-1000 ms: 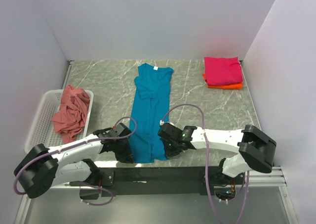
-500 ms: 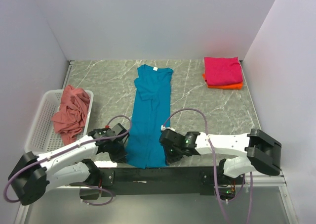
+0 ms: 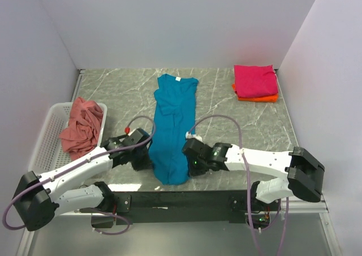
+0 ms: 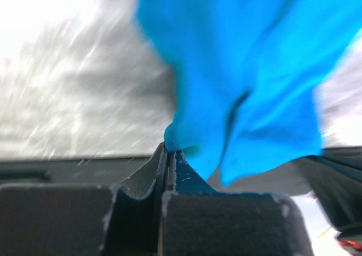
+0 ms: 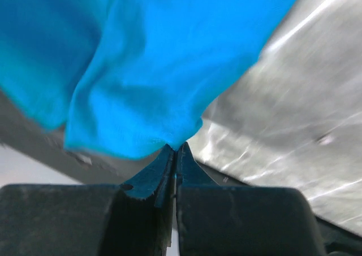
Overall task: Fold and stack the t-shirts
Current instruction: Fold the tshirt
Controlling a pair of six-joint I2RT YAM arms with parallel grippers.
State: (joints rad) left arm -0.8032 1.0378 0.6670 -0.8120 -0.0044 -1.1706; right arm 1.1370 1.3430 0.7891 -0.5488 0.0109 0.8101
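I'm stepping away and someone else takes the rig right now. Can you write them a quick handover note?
Grippers: left gripper shut on the teal t-shirt at its near hem; right gripper shut on the same hem beside it.
Things: teal t-shirt lies lengthwise mid-table; magenta t-shirt folded atop orange t-shirt, far right; pink t-shirt crumpled in the white basket, left.
Done: magenta and orange stacked.
Left: fold teal, stack it, then the pink.
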